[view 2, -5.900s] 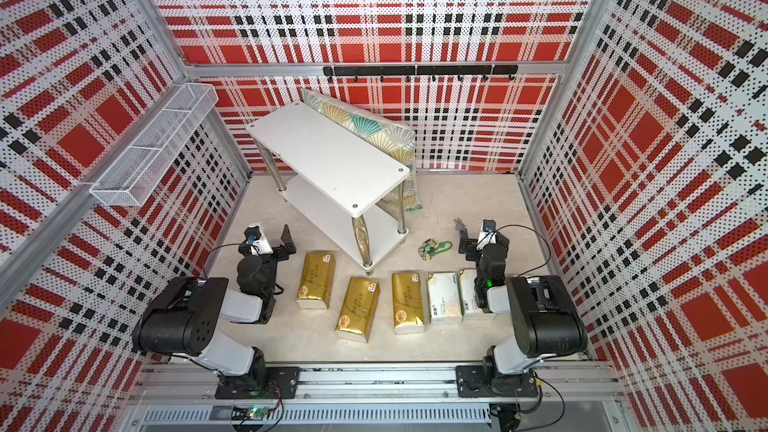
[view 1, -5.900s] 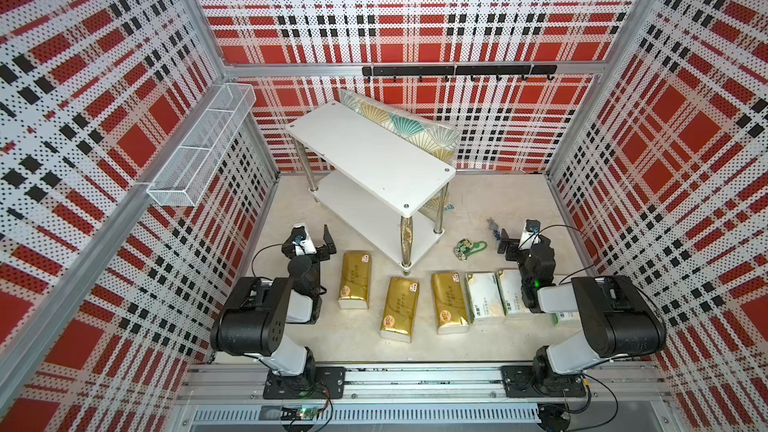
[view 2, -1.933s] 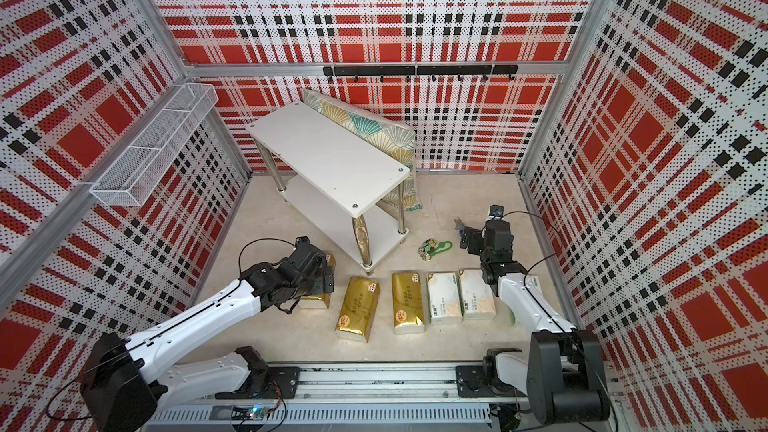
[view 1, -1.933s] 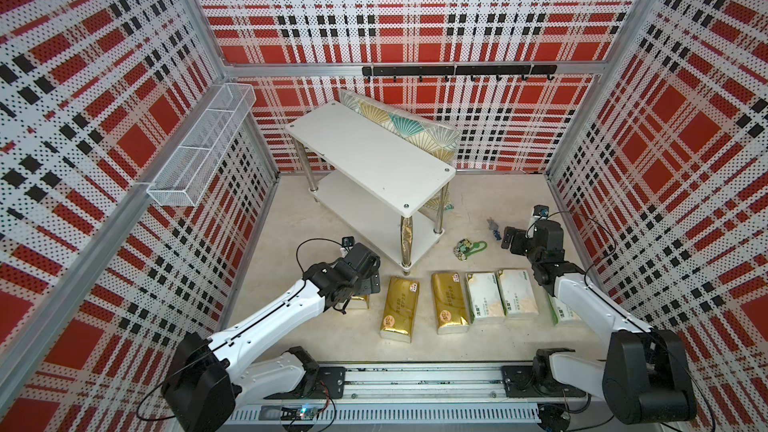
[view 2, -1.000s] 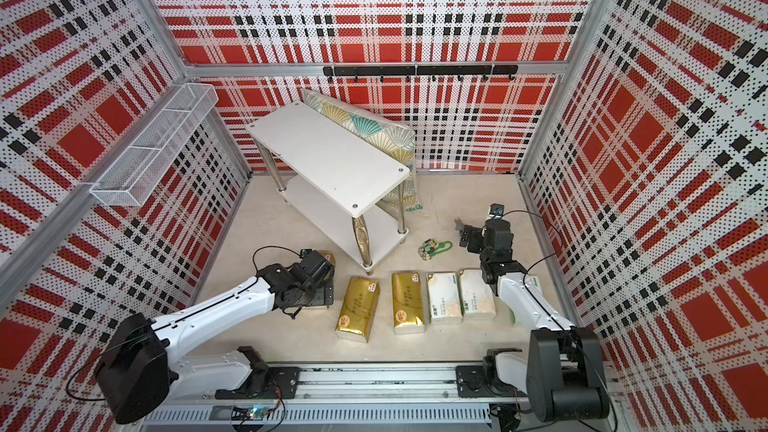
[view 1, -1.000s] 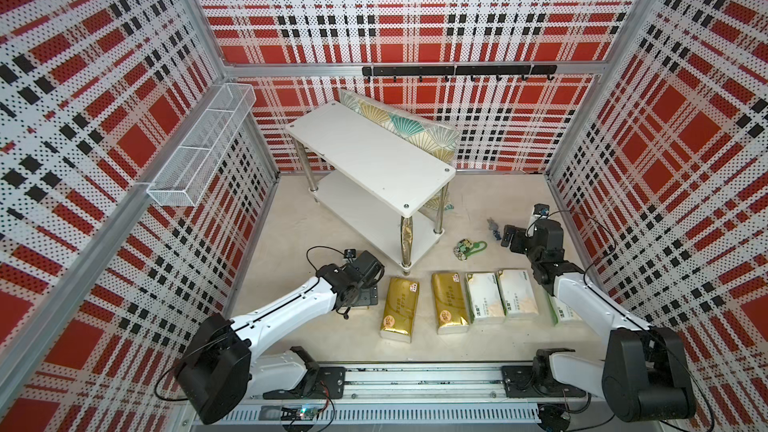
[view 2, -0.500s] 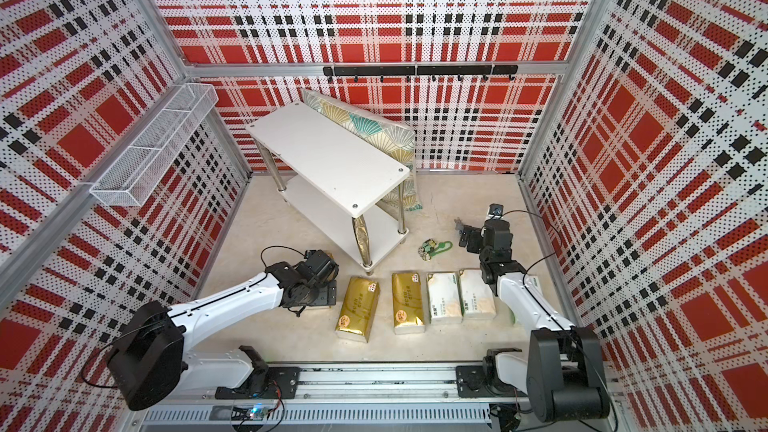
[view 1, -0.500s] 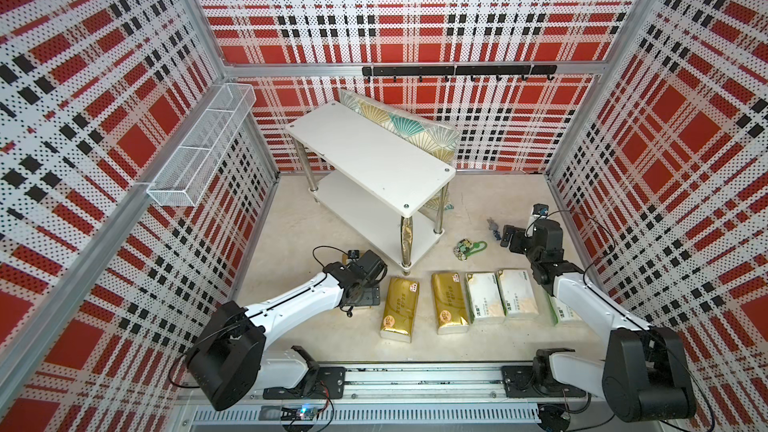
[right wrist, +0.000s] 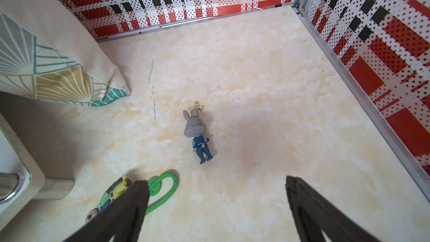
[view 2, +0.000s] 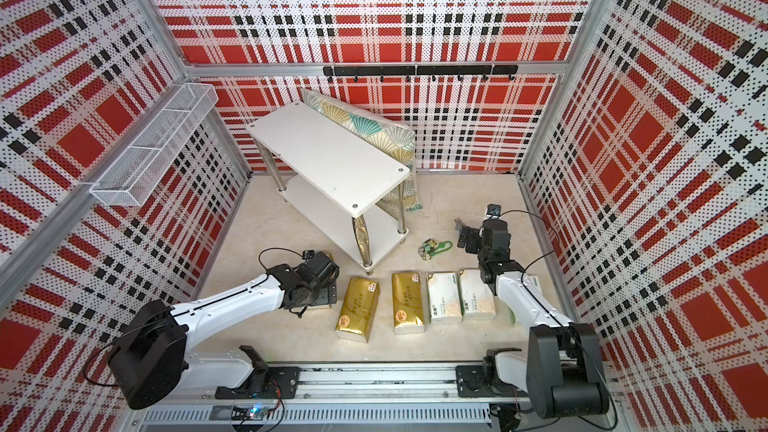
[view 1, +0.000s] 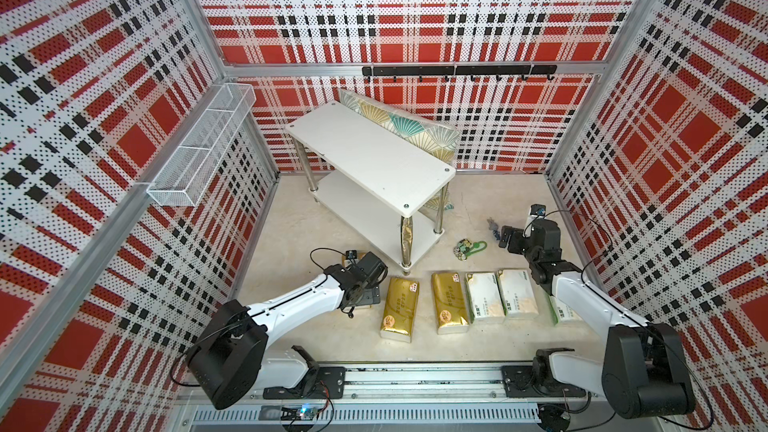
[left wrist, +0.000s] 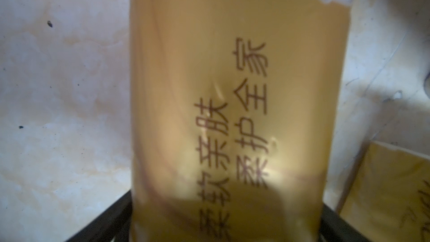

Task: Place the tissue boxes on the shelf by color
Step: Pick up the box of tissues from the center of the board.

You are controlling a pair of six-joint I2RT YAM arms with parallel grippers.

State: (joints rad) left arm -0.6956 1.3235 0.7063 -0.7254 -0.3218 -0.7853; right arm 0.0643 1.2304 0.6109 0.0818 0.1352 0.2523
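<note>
My left tool [left wrist: 226,203] straddles, unclenched, a glossy gold foil pack [left wrist: 232,89] lying lengthwise twelve-to-six on the marbled surface [left wrist: 58,89]; right tool [right wrist: 216,180] hangs released.

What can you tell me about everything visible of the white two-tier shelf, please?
The shelf is a small two-tier rack: two white rectangular boards on four shiny chrome legs, screwed at the corners. It stands upright, set at an angle, on the marbled floor. Nothing shows on either board. A fan-patterned cushion stands right behind it; whether they touch is unclear.

Bright even light, soft shadows, wide-angle bowing at edges, gold tissue pack [left wrist: 232,77] blurred close-up
</note>
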